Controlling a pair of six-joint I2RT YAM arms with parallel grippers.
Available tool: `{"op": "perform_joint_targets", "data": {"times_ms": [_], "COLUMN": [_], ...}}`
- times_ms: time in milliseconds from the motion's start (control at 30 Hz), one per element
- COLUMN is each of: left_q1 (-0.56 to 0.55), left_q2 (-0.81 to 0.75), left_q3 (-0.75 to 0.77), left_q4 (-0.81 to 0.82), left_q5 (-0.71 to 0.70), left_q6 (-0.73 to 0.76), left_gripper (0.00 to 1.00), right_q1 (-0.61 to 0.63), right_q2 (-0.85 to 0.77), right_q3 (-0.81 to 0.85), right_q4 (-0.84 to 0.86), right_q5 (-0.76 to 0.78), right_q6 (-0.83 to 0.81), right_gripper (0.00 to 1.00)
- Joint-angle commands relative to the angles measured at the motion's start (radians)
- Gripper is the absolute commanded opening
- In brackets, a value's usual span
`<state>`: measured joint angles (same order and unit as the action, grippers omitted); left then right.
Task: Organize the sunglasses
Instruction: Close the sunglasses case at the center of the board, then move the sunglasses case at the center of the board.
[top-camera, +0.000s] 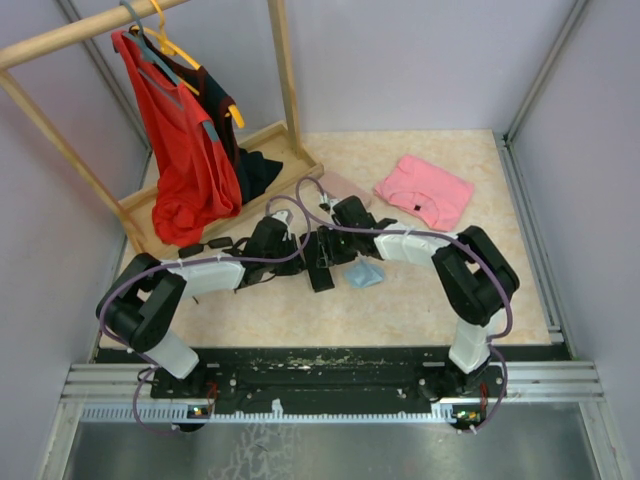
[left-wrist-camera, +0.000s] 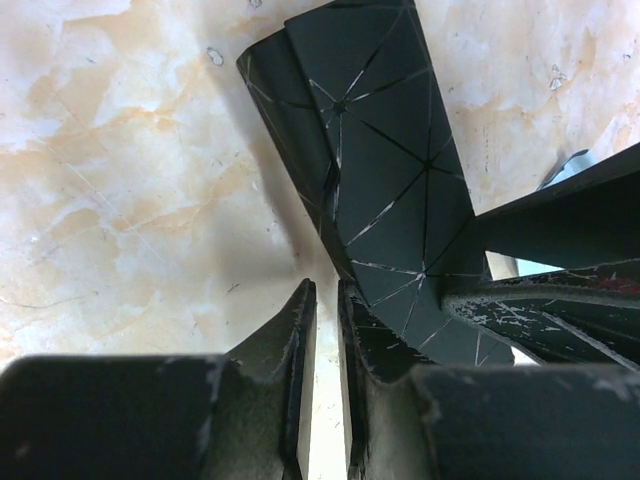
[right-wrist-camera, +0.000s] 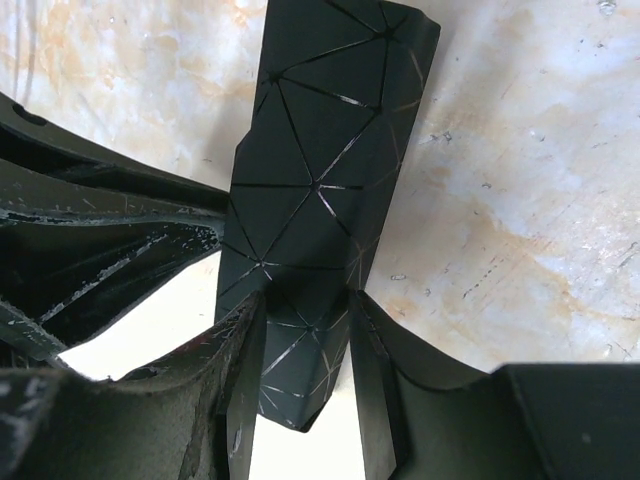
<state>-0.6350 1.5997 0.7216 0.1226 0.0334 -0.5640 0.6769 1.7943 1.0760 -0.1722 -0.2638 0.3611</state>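
A black oblong case (top-camera: 320, 268) with pale crease lines lies mid-table between my two grippers. In the left wrist view the case (left-wrist-camera: 385, 170) runs up and away. My left gripper (left-wrist-camera: 327, 288) sits at its near left corner with a narrow gap between the fingers and only table showing through; its right finger (left-wrist-camera: 375, 340) overlaps the case. In the right wrist view the case's (right-wrist-camera: 320, 180) pointed end sits between the fingers of my right gripper (right-wrist-camera: 307, 293), which are still part open. A small dark shape (top-camera: 213, 245) behind the left forearm may be sunglasses; it is too small to tell.
A light blue cloth (top-camera: 365, 274) lies just right of the case. A pale pink oblong thing (top-camera: 342, 187) and a folded pink garment (top-camera: 425, 190) lie farther back. A wooden clothes rack (top-camera: 285, 75) with a red top (top-camera: 190, 150) stands at the back left.
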Motion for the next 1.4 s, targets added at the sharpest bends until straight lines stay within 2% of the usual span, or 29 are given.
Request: {"op": "perform_joint_targets", "data": {"times_ms": [0,200,367,533,700,800,900,1133,1367], "left_q1": [0.001,0.007,0.011,0.014,0.017,0.020,0.021,0.024,0.024], "left_q2": [-0.051,-0.190,-0.264,-0.297,-0.322,-0.339,-0.359,-0.462,-0.568], "left_q3": [0.008,-0.008,-0.014,-0.020,-0.033,-0.040,-0.040,-0.056,-0.073], "left_q4": [-0.037,-0.113,-0.152,-0.173,-0.182,-0.188,-0.204,-0.241,-0.277], "left_q5": [-0.061,-0.172,-0.213,-0.227,-0.224,-0.226,-0.230,-0.269,-0.331], "left_q6": [-0.002,0.001,0.011,0.013,0.013,0.012,0.008,-0.009,-0.010], "left_gripper": [0.20,0.21,0.22,0.23,0.23,0.23,0.23,0.24,0.27], "right_q1": [0.023,0.023,0.023,0.023,0.023,0.024,0.041,0.127,0.156], "right_q2": [0.017,-0.073,-0.152,-0.244,-0.295,-0.335,-0.363,-0.343,-0.251], "right_q3": [-0.009,0.002,0.007,-0.040,-0.115,-0.188,-0.234,-0.272,-0.214], "right_q4": [-0.062,-0.031,0.005,0.036,0.011,0.032,0.034,0.054,0.065], "right_q5": [0.121,0.119,0.115,0.127,0.072,0.016,0.000,0.075,0.146], "right_q6": [-0.010,-0.005,-0.011,-0.069,-0.189,-0.249,-0.287,-0.343,-0.378], "right_gripper": [0.38,0.43,0.52,0.64,0.66,0.78,0.83,0.83,0.64]}}
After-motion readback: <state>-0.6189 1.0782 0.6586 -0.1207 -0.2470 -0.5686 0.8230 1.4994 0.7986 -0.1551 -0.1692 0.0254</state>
